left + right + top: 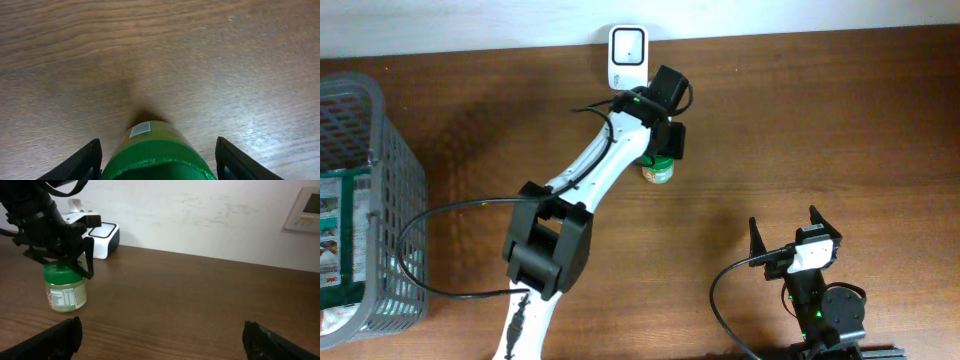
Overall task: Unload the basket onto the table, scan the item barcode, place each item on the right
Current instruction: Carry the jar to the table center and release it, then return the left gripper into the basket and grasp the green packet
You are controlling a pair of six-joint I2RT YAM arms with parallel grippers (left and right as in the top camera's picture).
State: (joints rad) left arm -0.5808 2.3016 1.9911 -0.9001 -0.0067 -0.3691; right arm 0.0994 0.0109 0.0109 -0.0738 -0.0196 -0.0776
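The item is a small jar (658,171) with a green lid. It stands upright on the wooden table just in front of the white scanner (627,55). My left gripper (658,150) hangs over it with its fingers on both sides of the lid. In the left wrist view the jar (155,150) fills the space between the fingers; both lie close to the lid. A white label patch (140,129) is on the jar's side. The right wrist view shows the jar (65,287), the left gripper (67,262) and the scanner (100,237). My right gripper (787,228) is open and holds nothing.
A grey mesh basket (400,180) holding packaged goods stands at the table's left edge. A black cable loops from the left arm across the table near the basket. A white wall panel (302,210) hangs at the far right of the right wrist view.
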